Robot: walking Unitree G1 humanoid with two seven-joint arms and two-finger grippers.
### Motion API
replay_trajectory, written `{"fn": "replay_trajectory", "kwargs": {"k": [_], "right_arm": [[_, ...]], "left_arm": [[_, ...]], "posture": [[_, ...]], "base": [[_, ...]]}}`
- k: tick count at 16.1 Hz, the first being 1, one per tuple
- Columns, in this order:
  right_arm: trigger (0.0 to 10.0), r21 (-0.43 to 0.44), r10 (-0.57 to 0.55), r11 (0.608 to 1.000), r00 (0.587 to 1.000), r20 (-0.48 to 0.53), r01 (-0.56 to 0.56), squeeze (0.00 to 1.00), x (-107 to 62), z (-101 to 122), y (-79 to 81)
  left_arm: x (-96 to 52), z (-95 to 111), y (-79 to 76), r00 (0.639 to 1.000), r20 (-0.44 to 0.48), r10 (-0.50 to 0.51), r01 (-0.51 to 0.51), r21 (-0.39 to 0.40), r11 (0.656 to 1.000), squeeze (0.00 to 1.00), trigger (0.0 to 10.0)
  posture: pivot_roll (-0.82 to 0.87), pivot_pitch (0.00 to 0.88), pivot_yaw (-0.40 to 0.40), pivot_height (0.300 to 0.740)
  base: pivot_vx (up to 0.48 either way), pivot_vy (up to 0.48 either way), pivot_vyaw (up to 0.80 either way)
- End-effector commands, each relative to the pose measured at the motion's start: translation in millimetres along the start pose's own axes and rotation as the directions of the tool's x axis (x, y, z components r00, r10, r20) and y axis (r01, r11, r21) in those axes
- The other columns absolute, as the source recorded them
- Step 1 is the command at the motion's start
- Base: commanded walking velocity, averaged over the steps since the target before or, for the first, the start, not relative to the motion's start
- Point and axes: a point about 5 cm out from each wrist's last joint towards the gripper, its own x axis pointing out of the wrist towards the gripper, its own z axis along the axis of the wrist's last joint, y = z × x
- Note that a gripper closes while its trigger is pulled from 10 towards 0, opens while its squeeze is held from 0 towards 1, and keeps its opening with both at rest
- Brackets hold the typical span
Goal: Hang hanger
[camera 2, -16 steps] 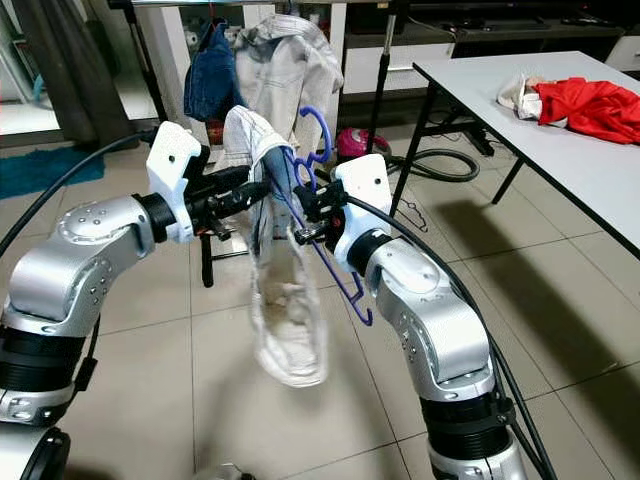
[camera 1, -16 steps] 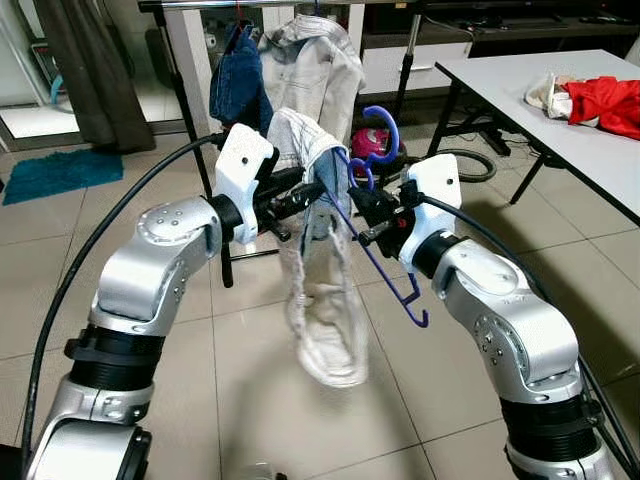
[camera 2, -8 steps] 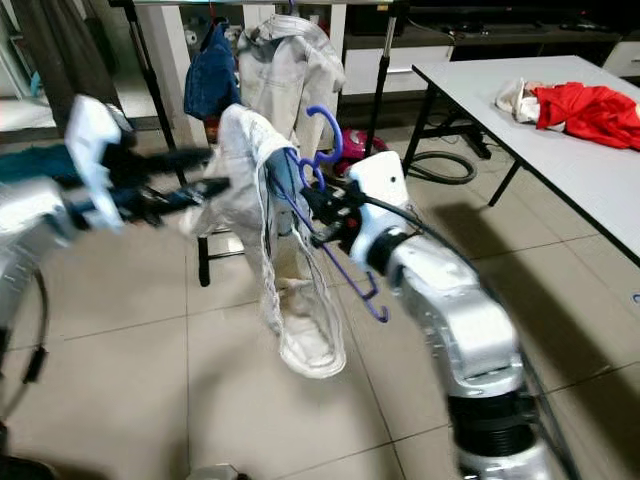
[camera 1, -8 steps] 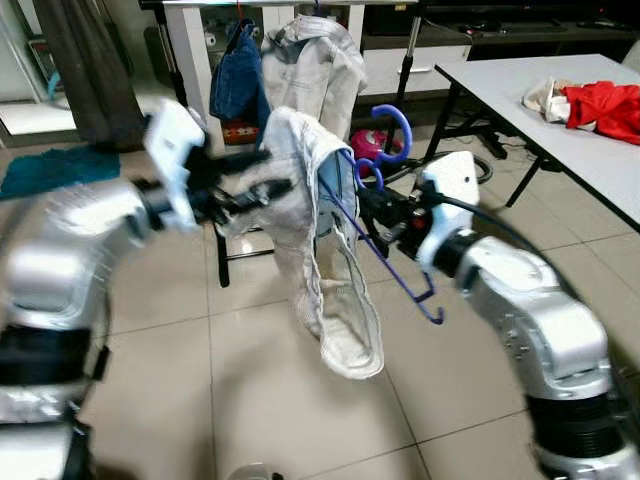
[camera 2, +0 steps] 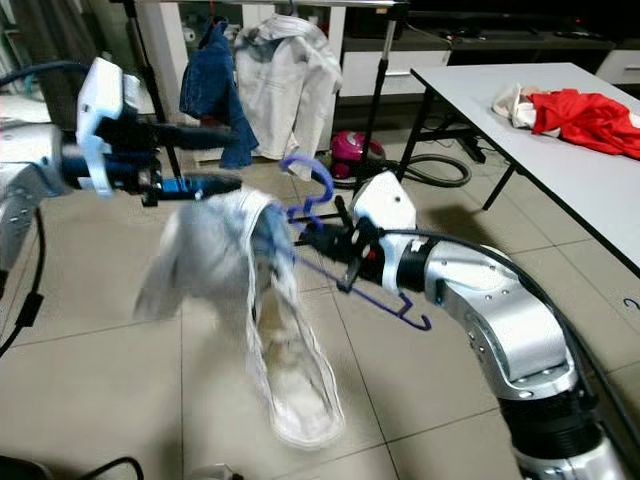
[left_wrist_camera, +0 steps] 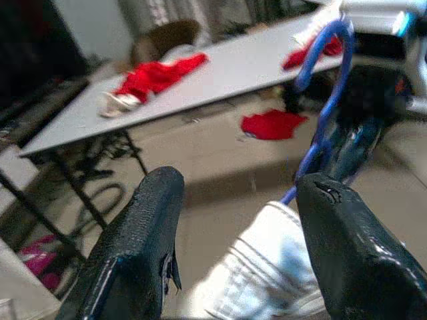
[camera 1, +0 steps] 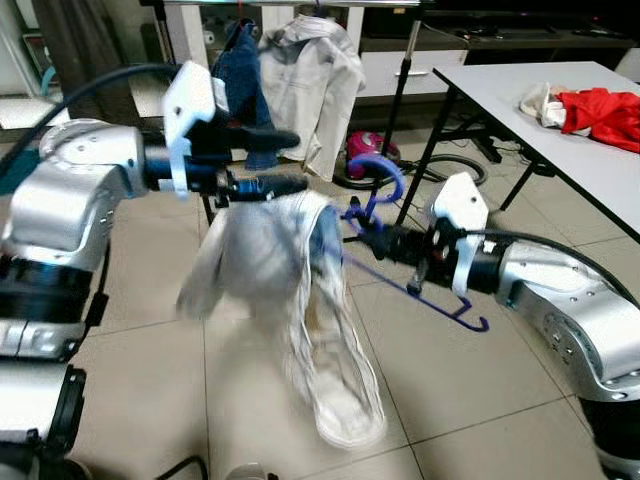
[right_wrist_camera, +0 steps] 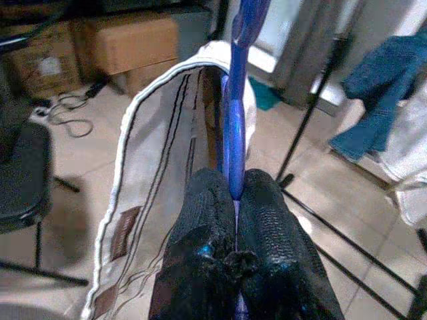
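Observation:
My right gripper (camera 1: 362,228) is shut on a blue hanger (camera 1: 430,290), whose hook (camera 1: 386,176) points up. A pale, blurred garment (camera 1: 300,300) is draped over the hanger's left end and hangs toward the floor. Up and to the left of the garment, my left gripper (camera 1: 285,162) is open with nothing between its fingers. In the right wrist view the fingers (right_wrist_camera: 207,220) pinch the blue hanger (right_wrist_camera: 235,120) with the garment (right_wrist_camera: 160,180) behind it. The left wrist view has the open fingers (left_wrist_camera: 143,247) above the garment (left_wrist_camera: 267,280), with the hanger hook (left_wrist_camera: 327,87) beyond.
A clothes rack rail (camera 1: 300,4) runs across the back, carrying a dark blue garment (camera 1: 240,70) and a pale jacket (camera 1: 312,75). A grey table (camera 1: 520,90) with a red cloth (camera 1: 605,105) stands at the right. A pink appliance (camera 1: 368,152) lies on the tiled floor.
My left gripper has come away from the garment, up and to the left, and stands open. The garment now hangs from the hanger alone and swings. The right gripper has moved the hanger a little, at about the same height.

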Motion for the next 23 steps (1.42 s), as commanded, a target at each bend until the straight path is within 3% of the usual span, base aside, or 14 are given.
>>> {"fn": "replay_trajectory", "kwargs": {"k": [1,5,7,8,9,10,18,21,23], "right_arm": [[10.0,-0.069,0.050,0.997,0.997,0.064,-0.046,0.00,-3.2,18.0,5.1],[10.0,-0.091,0.105,0.991,0.993,0.053,-0.100,0.00,-6.8,22.5,9.0],[10.0,-0.091,0.131,0.988,0.990,0.056,-0.126,0.00,-8.3,23.6,11.9],[10.0,-0.092,0.150,0.985,0.987,0.057,-0.144,0.00,-8.8,24.3,13.7],[10.0,-0.094,0.158,0.984,0.986,0.056,-0.153,0.00,-9.3,24.3,14.4],[10.0,-0.093,0.169,0.982,0.984,0.054,-0.163,0.00,-9.9,24.1,15.1],[10.0,-0.096,0.243,0.966,0.970,0.020,-0.240,0.00,-12.3,21.9,17.8],[10.0,-0.103,0.252,0.963,0.967,0.025,-0.249,0.00,-12.3,24.5,17.4],[10.0,-0.105,0.255,0.962,0.967,0.028,-0.251,0.00,-12.5,25.7,17.2]], "left_arm": [[2.8,0.3,1.6,0.998,-0.035,-0.051,0.052,0.030,0.998,0.00,10.0],[15.8,-6.6,-11.7,0.961,-0.040,-0.273,0.271,-0.053,0.961,0.00,10.0],[15.5,-18.3,-17.4,0.933,-0.099,-0.345,0.338,-0.082,0.938,0.00,10.0],[13.3,-21.9,-16.4,0.929,-0.102,-0.355,0.346,-0.096,0.933,0.00,9.2],[12.1,-22.2,-15.5,0.929,-0.101,-0.356,0.347,-0.099,0.933,0.00,3.3],[10.3,-22.2,-14.8,0.927,-0.103,-0.360,0.350,-0.100,0.931,0.00,0.0],[-5.1,-23.7,-10.1,0.906,-0.213,-0.367,0.358,-0.078,0.930,0.00,0.0],[-9.4,-36.3,-11.6,0.867,-0.325,-0.377,0.372,-0.079,0.925,0.00,0.0],[-8.9,-36.5,-11.1,0.865,-0.331,-0.377,0.376,-0.072,0.924,0.00,0.0]], "posture": [[0.10,0.000,-0.057,0.740],[0.09,0.000,-0.052,0.740],[0.09,0.000,-0.053,0.740],[0.08,0.000,-0.054,0.740],[0.08,0.000,-0.054,0.740],[0.08,0.000,-0.055,0.740],[0.09,0.000,-0.066,0.740],[0.09,0.000,-0.066,0.740],[0.09,0.000,-0.066,0.740]], "base": [[0.000,0.000,0.00],[0.000,0.000,0.00],[0.000,0.000,0.00],[0.000,0.000,0.00],[0.000,0.000,0.00],[0.000,0.000,0.00],[0.000,0.000,0.00],[0.000,0.000,0.00],[0.000,0.000,0.00]]}}
